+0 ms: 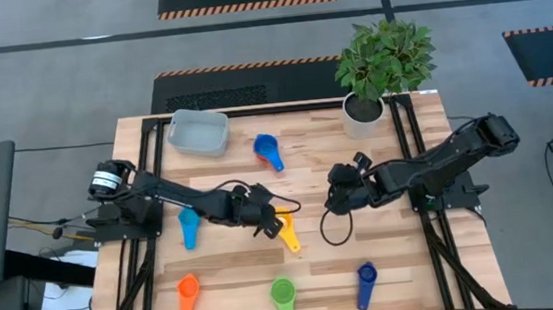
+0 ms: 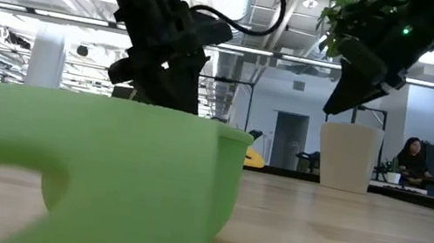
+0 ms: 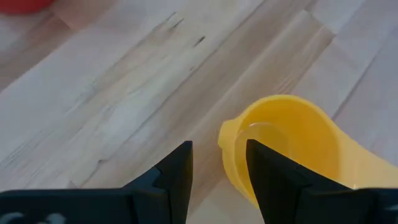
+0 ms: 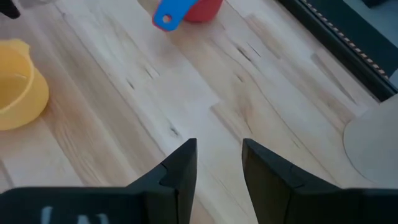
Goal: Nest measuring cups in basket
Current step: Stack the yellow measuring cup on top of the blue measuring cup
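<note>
High view: left gripper [image 1: 274,221] sits mid-table right at the yellow cup [image 1: 288,233], fingers spread and empty. In the left wrist view one finger [image 3: 273,177] is at the cup's rim, the other outside it, so it looks lined up for a rim pinch, not yet closed.

Right gripper [image 1: 339,198] hovers just right of centre over bare wood, jaws apart, holding nothing; seems parked clear of the left arm's work.

Basket [image 1: 197,131] sits at the far left corner, looks empty, nothing nested in it yet. Cups are scattered: a blue cup [image 1: 268,152] with a red one tucked under it, right of the basket; light blue cup [image 1: 188,226] on the left; orange [image 1: 186,295], green [image 1: 284,299] and dark blue [image 1: 366,283] along the near edge. Plant pot [image 1: 362,113] at the far right, out of the way.
</note>
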`<state>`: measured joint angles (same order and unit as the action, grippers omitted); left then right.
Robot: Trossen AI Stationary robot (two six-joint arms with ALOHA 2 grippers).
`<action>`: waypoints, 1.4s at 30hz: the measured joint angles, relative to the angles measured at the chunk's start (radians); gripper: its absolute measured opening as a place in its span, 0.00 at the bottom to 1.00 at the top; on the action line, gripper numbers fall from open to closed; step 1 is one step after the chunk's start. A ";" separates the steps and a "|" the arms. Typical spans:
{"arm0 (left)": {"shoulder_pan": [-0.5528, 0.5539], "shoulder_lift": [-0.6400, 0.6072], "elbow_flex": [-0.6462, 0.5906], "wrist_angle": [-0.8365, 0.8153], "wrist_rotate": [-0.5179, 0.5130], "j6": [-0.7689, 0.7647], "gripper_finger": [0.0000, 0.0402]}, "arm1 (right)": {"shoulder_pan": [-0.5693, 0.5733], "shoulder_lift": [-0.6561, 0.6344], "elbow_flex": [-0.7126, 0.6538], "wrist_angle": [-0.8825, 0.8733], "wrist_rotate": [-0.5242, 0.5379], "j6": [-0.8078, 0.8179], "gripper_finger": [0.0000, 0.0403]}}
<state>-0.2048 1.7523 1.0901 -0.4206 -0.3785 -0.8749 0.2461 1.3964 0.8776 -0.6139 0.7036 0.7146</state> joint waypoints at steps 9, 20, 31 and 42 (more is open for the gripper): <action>0.027 0.050 0.001 0.049 0.048 0.027 0.34 | 0.017 0.000 0.000 -0.017 0.000 0.045 0.38; 0.088 0.066 0.001 0.025 0.021 0.163 0.03 | 0.022 0.000 -0.027 -0.053 -0.001 0.107 0.34; 0.347 -0.012 0.000 0.050 0.053 0.315 0.02 | 0.023 0.000 -0.033 -0.167 0.012 0.186 0.33; 0.437 -0.162 0.002 0.100 -0.068 0.354 0.01 | -0.026 -0.026 -0.033 -0.179 0.066 0.149 0.32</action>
<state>0.2327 1.5907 1.0920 -0.3207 -0.4468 -0.5212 0.2198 1.3705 0.8450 -0.7931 0.7696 0.8637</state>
